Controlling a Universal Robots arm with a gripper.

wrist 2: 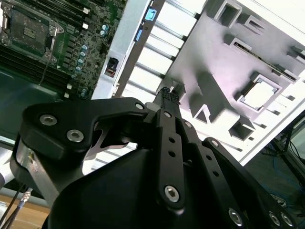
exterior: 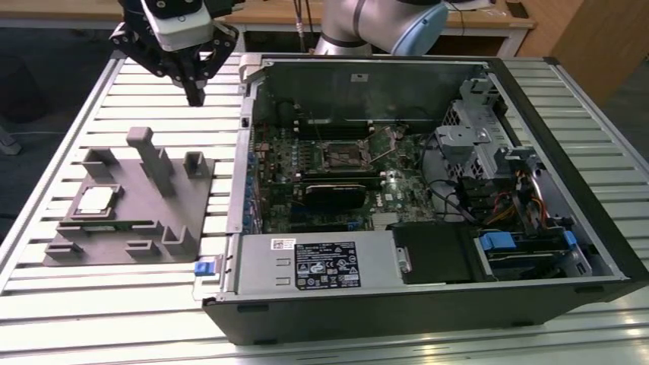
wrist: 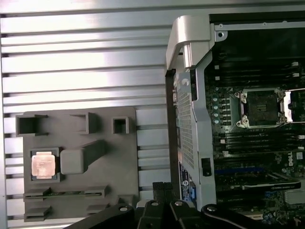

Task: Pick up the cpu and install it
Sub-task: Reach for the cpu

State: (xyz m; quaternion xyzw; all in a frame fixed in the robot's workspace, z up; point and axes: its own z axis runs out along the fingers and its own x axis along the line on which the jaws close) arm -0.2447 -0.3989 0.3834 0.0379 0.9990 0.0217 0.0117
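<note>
The cpu [exterior: 94, 200] is a small pale square chip lying flat in a recess of the grey fixture [exterior: 142, 228] on the slatted table, at the exterior view's left. It also shows in both wrist views as the cpu [wrist 2: 259, 93] [wrist: 43, 164] in the fixture [wrist 2: 214, 57] [wrist: 107, 167]. My gripper [exterior: 194, 95] hangs above the table behind the fixture, well away from the chip, fingers [wrist 2: 165, 98] pressed together and holding nothing. The bare processor socket [exterior: 340, 156] [wrist: 261, 107] sits on the motherboard inside the open computer case [exterior: 598, 228], its latch frame raised.
The fixture carries tall posts [exterior: 152, 156] and a thin green memory strip [wrist: 62, 194]. A white-labelled silver-grey box [exterior: 315, 262] fills the case's front. The case's metal side wall [wrist: 190, 95] stands between fixture and motherboard. Cables and drive cages [exterior: 507, 190] crowd the case's right.
</note>
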